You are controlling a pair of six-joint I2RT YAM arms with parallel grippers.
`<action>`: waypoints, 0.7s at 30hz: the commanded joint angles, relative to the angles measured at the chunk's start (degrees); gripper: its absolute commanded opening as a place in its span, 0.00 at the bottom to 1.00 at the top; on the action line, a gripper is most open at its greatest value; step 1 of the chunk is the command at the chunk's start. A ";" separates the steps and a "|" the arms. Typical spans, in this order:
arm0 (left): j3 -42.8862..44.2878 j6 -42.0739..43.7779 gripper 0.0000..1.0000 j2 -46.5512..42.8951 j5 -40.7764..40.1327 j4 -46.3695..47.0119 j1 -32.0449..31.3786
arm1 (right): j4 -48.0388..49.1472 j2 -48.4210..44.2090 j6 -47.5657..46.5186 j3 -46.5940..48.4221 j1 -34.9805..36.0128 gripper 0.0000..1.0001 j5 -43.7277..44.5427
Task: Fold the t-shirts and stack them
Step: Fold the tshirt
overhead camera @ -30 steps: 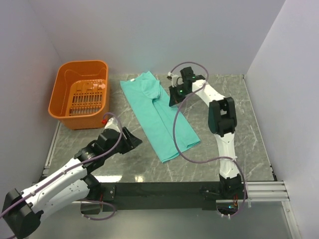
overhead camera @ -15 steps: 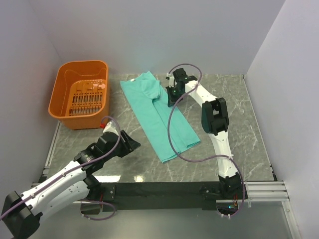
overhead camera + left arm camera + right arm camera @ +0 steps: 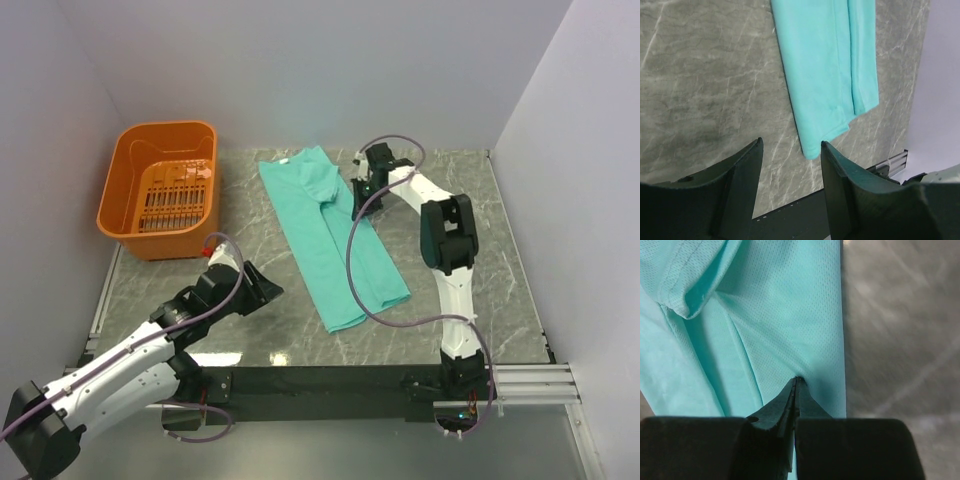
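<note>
The teal-green t-shirt (image 3: 335, 235) lies folded into a long narrow strip, running from the back of the table toward the front right. My right gripper (image 3: 358, 200) is at the strip's right edge near the sleeve, shut, its tips pressing down on the fabric. In the right wrist view the closed tips (image 3: 796, 379) press into the t-shirt (image 3: 790, 315), and a crease runs out from them. My left gripper (image 3: 270, 284) hovers open over bare table, left of the strip's near end. In the left wrist view it (image 3: 790, 142) holds nothing, and the t-shirt's hem end (image 3: 825, 75) lies beyond the fingers.
An orange plastic basket (image 3: 168, 128) stands at the back left, with nothing visible in it. The marble tabletop is walled on three sides. A black rail (image 3: 320, 380) and the arm bases run along the near edge.
The t-shirt has shifted right across the table, pulled by the shut right gripper. The left arm has barely moved.
</note>
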 commanded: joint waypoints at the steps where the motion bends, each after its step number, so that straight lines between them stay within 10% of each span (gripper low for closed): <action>1: 2.58 2.33 0.56 1.96 1.30 3.33 -0.20 | -1.13 -3.88 0.13 -8.22 -2.18 0.01 3.34; 12: 6.97 10.05 0.57 11.71 6.58 10.00 -0.99 | 6.96 -19.61 4.52 -31.42 -7.54 0.00 0.52; 21: 15.58 26.37 0.61 19.27 9.39 10.28 -5.55 | 7.84 -30.07 -3.11 -28.98 -8.86 0.15 -11.50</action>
